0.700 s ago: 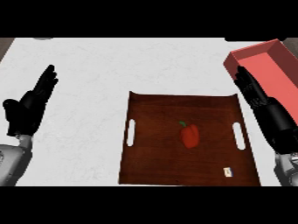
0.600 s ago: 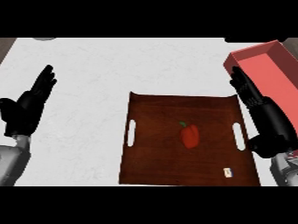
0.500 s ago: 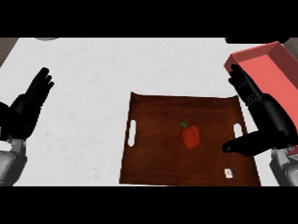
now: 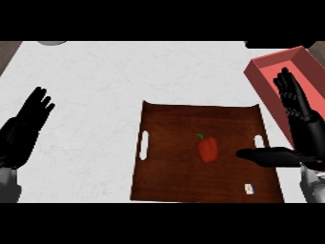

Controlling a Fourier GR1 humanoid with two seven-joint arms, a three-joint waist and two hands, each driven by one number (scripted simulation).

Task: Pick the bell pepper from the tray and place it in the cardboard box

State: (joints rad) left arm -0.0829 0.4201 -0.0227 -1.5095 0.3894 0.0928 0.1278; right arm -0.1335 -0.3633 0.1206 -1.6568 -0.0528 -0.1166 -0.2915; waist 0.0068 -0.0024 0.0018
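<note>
Your right hand [image 4: 311,135] is open and holds nothing. Its fingers [image 4: 289,93] are straight and close together, pointing away from you, and they lie over the near left side of the cardboard box [image 4: 299,64]. Whether they touch its wall or hang above it, you cannot tell from this steep angle. The thumb [image 4: 265,156] is splayed wide to the left. It reaches across the right edge of the tray [image 4: 172,167], over the lower part of the right handle slot [image 4: 258,142]. Its tip is near the bell pepper [image 4: 207,148], but a strip of bare tray shows between them.

Your left hand [image 4: 17,136] is also open, with the fingers straight and slightly fanned. It rests over the white counter [image 4: 108,81] at the left edge, well apart from the tray, and touches none of the objects.

The bell pepper is red with a small green stem at its far end. It lies on the tray a little right of centre, and neither hand is on it.

By count, you have:
- One pepper.
- One dark brown tray with two pale handle slots, the left one at [image 4: 144,144].
- One reddish box, open at the top, standing at an angle just to the right of the tray.
- One small white mark [image 4: 248,188] near the tray's near right corner.
</note>
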